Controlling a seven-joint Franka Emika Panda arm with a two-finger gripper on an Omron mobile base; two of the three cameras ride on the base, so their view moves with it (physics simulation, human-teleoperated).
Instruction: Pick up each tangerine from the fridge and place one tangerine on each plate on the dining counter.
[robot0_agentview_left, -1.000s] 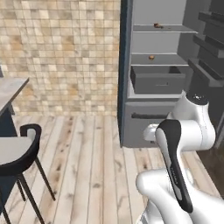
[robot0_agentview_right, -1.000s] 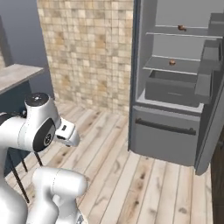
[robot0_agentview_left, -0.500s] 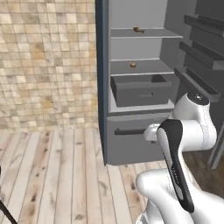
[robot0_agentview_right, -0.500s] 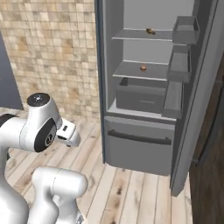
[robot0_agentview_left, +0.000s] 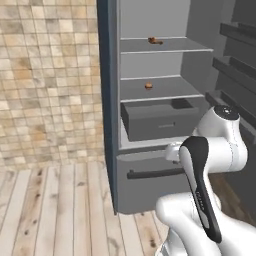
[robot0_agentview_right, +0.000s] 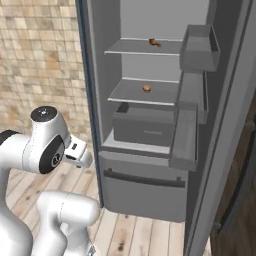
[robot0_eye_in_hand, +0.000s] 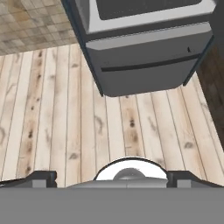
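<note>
1. Plank floor (robot0_eye_in_hand: 65, 109), tiled wall; fridge (robot0_agentview_right: 150, 190) door open.
2. Tangerine (robot0_agentview_left: 148, 85) on middle shelf, 12 o'clock from drawer (robot0_agentview_left: 160, 120).
3. Likely light, firm, rolls; pinch across its middle.
4. Gripper (robot0_eye_in_hand: 112, 177) fingers wide, empty.

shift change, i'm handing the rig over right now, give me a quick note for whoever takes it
Gripper: open and empty, pointing down at the wood floor in front of the fridge.
Fridge door stands open. One small round orange thing, probably a tangerine, sits on the middle shelf above the grey drawer. A brownish item lies on the top shelf; too small to identify.
Done: nothing picked yet.
Left: reach in, take each tangerine, carry one to each plate on the dining counter.
</note>
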